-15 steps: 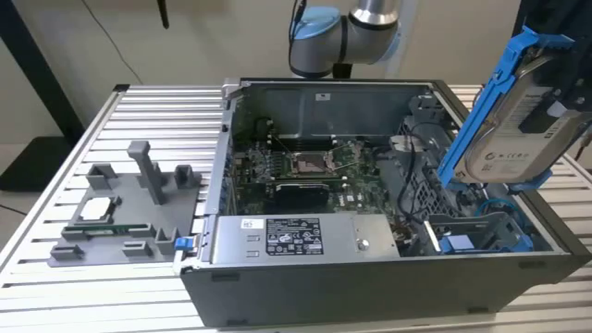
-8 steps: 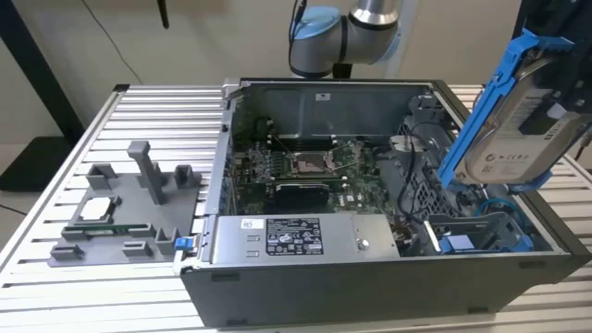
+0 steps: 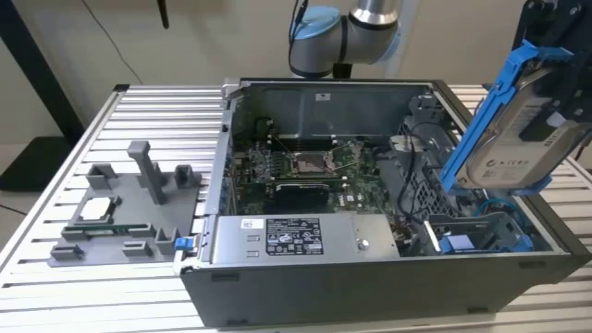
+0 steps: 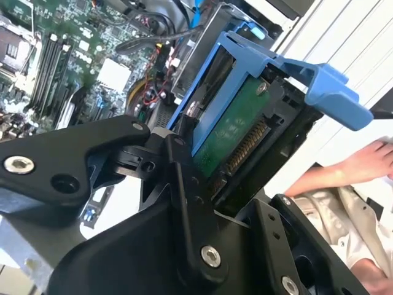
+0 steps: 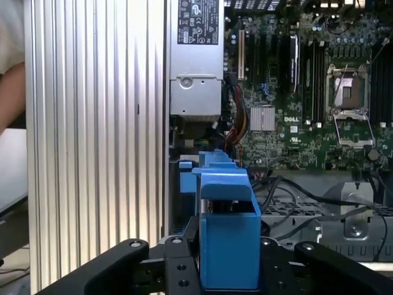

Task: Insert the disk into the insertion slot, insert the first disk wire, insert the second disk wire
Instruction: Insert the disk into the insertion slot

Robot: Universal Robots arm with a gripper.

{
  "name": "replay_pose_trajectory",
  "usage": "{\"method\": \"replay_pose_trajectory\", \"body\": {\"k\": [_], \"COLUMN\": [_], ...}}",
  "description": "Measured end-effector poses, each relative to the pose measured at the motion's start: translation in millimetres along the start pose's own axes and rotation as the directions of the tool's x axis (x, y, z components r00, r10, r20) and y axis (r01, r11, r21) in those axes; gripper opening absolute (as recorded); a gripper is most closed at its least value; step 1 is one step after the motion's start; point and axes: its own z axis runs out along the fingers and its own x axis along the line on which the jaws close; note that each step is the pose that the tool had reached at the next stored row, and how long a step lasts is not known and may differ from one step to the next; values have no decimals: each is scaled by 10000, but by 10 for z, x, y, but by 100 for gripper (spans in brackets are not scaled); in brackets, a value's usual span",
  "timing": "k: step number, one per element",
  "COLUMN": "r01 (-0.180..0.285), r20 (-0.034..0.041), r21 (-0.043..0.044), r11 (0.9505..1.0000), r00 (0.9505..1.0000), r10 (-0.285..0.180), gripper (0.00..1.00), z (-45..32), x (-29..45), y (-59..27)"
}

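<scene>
- Clamped on the disk (image 3: 518, 132), my gripper (image 5: 228, 270) has a black finger pressed against each side of its blue frame.
- Held this way, the disk hangs tilted in the air, up and to the exterior view's right of the power supply box (image 3: 296, 239). It is above the slot (image 3: 472, 229) and not in it.
- That slot, a grey metal cage with blue parts, sits just to the exterior view's right of the power supply box, along the same side of the computer case (image 3: 370, 295).
- A blue cable (image 3: 495, 205) loops at the slot's far rim, under the disk's lower edge.
- Black cables (image 5: 295, 203) trail over the perforated metal beyond the slot, and I cannot tell whether any reach into its opening.
- A red and yellow wire bundle (image 5: 236, 123) leaves the power supply box at the end facing the slot.
- The motherboard (image 3: 268, 166) lies behind the power supply box, with the square chip socket (image 3: 310, 163) open at its middle.
- Well to the exterior view's left of the power supply box, outside the case, a grey holder (image 3: 138, 208) on the ribbed table (image 3: 55, 291) carries a chip (image 3: 97, 208) and a memory stick (image 3: 107, 229).
- A person's arm (image 4: 350, 169) rests past the table edge, on the far side of the disk from the power supply box.
- A white printed label covers the disk's face, and a black-and-white one lies on top of the power supply box.
- In the second wrist view the disk's green circuit board (image 4: 236, 132) shows a row of connector pins.
</scene>
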Motion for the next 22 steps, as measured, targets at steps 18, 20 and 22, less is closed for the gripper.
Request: {"method": "replay_pose_trajectory", "body": {"k": [18,20,22], "r01": [-1,-1,0], "r20": [0,1,0], "r21": [0,0,0], "r11": [10000,10000,10000], "r00": [10000,10000,10000], "r10": [1,1,0], "gripper": [0,0,0], "z": [269,298,327], "x": [-2,-3,-3], "y": [-91,-102,-113]}}
